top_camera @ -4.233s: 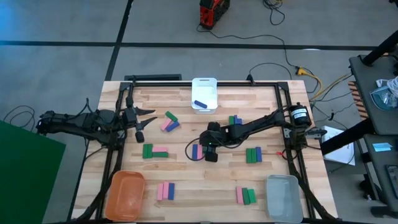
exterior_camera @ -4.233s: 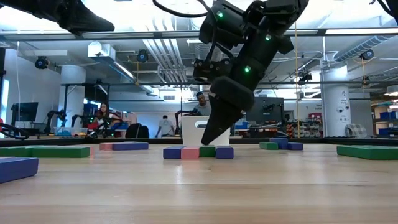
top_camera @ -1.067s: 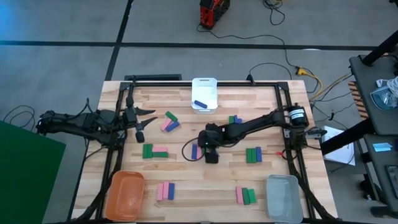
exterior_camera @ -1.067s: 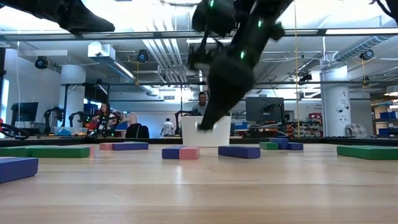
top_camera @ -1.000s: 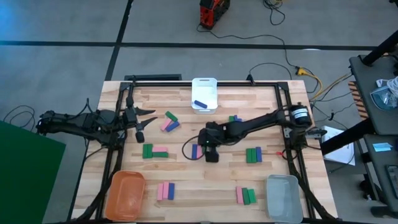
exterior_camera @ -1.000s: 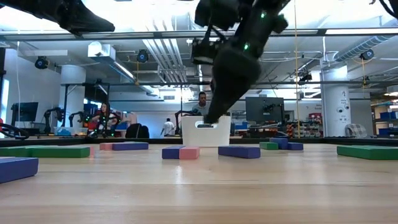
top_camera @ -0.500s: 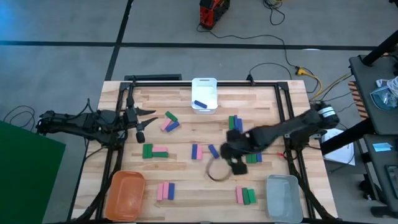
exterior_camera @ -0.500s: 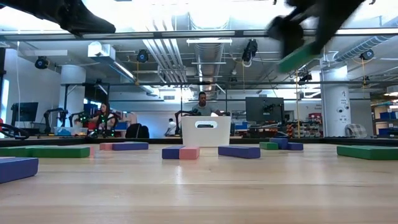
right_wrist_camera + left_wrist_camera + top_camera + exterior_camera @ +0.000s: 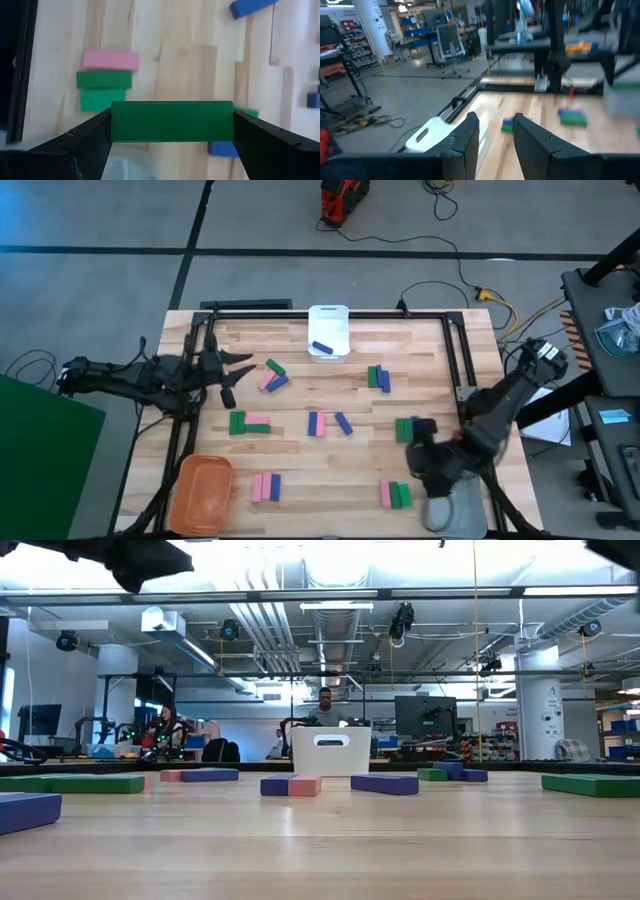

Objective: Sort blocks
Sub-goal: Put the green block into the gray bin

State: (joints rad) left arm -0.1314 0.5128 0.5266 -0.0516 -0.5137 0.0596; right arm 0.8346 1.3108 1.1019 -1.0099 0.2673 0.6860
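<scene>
My right gripper (image 9: 171, 137) is shut on a green block (image 9: 171, 121). In the high view it (image 9: 428, 468) hangs over the table's near right part, beside the grey bin (image 9: 462, 512). Under it lie a pink and two green blocks (image 9: 105, 79). Other pink, blue and green blocks lie flat in small groups on the table (image 9: 318, 423), (image 9: 378, 378), (image 9: 265, 487). One blue block (image 9: 321, 346) lies in the white bin (image 9: 328, 330). My left gripper (image 9: 228, 370) is open at the table's left edge, holding nothing. My right gripper pinches the green block by its two short ends (image 9: 116, 122) between its two fingers (image 9: 90, 136). The fingers point down from above, and the block spans the gap between them. It sits level and lifted clear of the table.
An orange bin (image 9: 203, 480) stands at the near left corner. The grey bin at the near right corner is partly hidden by my right arm. A black frame rail (image 9: 460, 370) runs along the table's right side. The low view shows blocks lying flat on the table (image 9: 385, 783).
My right gripper has lifted the green block from the middle of the table. It has carried it toward the right and near edges, to beside the grey bin. The blue and pink blocks that lay next to it stay on the table.
</scene>
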